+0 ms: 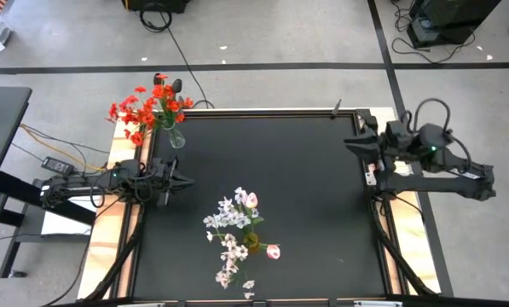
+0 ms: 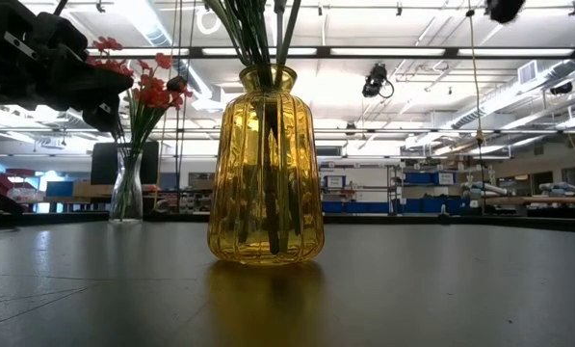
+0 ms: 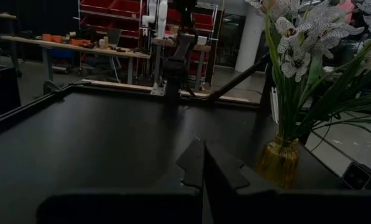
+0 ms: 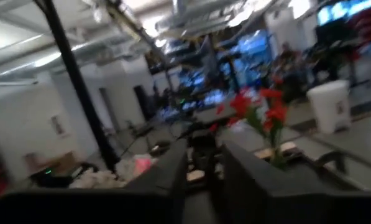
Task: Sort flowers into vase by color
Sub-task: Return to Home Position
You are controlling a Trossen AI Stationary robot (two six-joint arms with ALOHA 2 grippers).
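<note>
Nearest, on the black surface [image 1: 314,213], stands the yellow vase [image 2: 266,173], holding the white sprays [image 1: 228,223] and pink tulips [image 1: 273,251]. Farther back, the left tool [image 1: 186,180] hangs over the surface's left edge, its fingers pressed together and gripping nothing. The right tool [image 1: 354,145] sits at the right edge, well apart from both vases, with its fingers a little apart and empty. At the far left corner the clear vase [image 2: 126,188] holds the red flowers [image 1: 147,107].
</note>
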